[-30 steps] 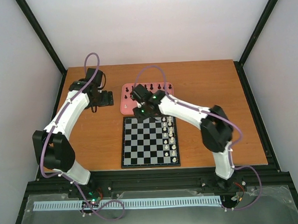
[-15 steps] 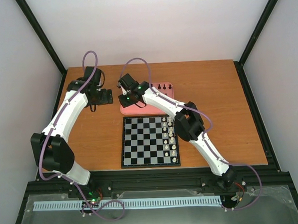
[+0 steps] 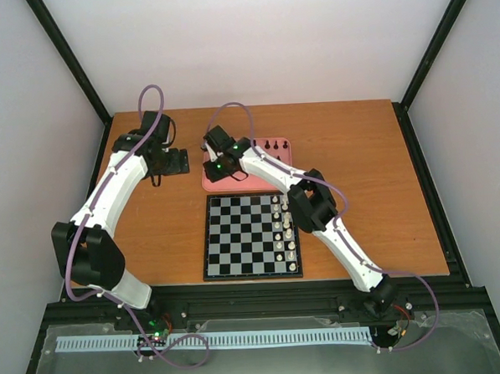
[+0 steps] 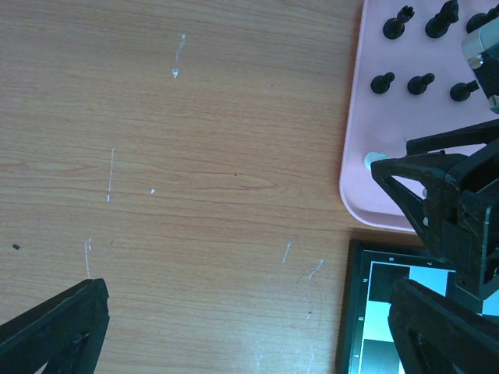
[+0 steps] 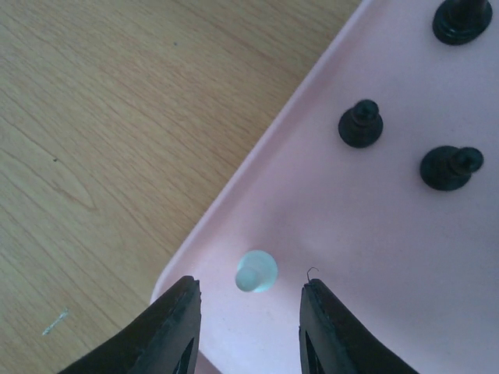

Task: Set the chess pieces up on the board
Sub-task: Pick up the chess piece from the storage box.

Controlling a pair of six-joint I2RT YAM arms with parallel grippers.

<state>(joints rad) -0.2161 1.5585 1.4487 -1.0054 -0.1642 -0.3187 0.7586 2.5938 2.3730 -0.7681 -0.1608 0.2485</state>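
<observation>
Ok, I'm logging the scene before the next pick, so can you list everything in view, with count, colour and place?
table: one, brown wood, under everything
board: one, black and pale grey-blue squares, near middle of the table
tray: one, pink, just behind the board
white pieces: two columns, too small to count, on the board's right side
loose white piece: one, pale, on the tray near its corner
black pieces: at least five, on the tray; more may be hidden under the right arm
cables: two, purple, one along each arm
left tool: open, over bare wood left of the tray
right tool: open, its fingers either side of the loose white piece, not touching it
</observation>
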